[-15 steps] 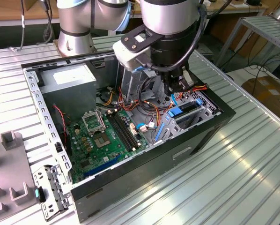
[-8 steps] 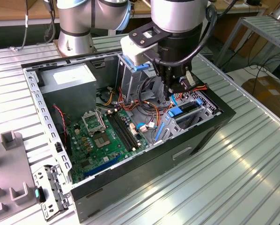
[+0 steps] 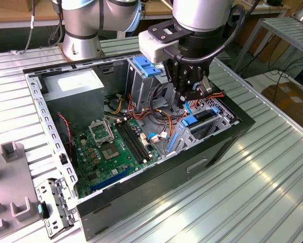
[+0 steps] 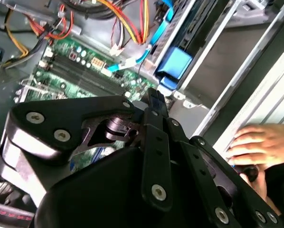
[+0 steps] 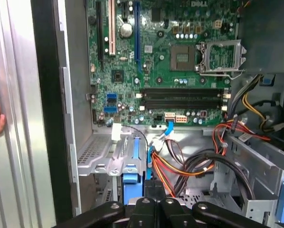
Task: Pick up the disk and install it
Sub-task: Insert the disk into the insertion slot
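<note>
The disk (image 3: 202,120) sits in its bay right of centre in the exterior view, the gripper (image 3: 183,104) just above it with jaws together and empty, so seating seems nearly finished, needing only a straight press.

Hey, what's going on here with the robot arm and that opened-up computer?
The arm's gripper hangs inside the open computer case, right above the disk. The disk stands on edge with its light blue rails in the drive bay, at the case's end on the exterior view's right. I can't tell whether the gripper is touching it. In the second wrist view, a person's hand rests just outside the case.
</note>
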Robot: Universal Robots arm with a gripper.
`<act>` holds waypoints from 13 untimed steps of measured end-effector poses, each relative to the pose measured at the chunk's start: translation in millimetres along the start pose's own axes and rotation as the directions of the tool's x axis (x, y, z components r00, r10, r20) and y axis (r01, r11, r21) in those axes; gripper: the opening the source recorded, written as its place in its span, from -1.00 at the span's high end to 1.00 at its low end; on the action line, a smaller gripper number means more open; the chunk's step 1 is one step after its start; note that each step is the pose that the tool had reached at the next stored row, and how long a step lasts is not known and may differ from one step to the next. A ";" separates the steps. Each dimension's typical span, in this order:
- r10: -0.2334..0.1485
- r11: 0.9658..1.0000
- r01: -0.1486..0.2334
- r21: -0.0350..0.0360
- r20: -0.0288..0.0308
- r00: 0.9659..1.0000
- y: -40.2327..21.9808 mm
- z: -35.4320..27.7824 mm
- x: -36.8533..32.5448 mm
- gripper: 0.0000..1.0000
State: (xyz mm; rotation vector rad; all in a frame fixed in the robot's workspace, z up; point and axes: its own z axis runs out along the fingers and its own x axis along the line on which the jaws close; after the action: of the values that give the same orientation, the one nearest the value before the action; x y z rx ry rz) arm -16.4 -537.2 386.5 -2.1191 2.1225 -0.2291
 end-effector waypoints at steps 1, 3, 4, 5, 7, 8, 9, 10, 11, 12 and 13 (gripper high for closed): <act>0.001 1.000 -0.001 -0.020 0.000 1.000 -1.9 0.5 -0.5 0.79; 0.002 1.000 -0.002 -0.025 0.000 1.000 -13.8 3.9 -0.7 0.79; 0.005 1.000 -0.005 -0.029 -0.001 1.000 -19.1 5.5 -0.8 0.79; 0.006 0.998 -0.006 -0.059 -0.002 1.000 -22.6 7.3 -1.5 0.79; 0.008 0.995 -0.008 -0.101 -0.002 1.000 -28.9 10.1 -2.6 0.79; 0.007 0.991 -0.008 -0.133 -0.003 1.000 -36.0 11.9 -1.9 0.79; 0.007 0.990 -0.007 -0.143 -0.001 1.000 -38.0 12.5 0.0 0.79; 0.008 0.989 -0.007 -0.149 0.001 1.000 -39.0 12.9 1.9 0.79; 0.009 0.988 -0.008 -0.155 0.006 1.000 -40.3 13.2 5.2 0.79; 0.010 0.987 -0.008 -0.157 0.011 1.000 -41.0 13.4 7.4 0.79; 0.011 0.987 -0.008 -0.163 0.017 1.000 -45.9 14.9 11.4 0.79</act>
State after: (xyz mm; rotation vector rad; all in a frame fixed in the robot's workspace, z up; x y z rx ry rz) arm 31.5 -548.8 381.3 -2.1880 2.2107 -0.0364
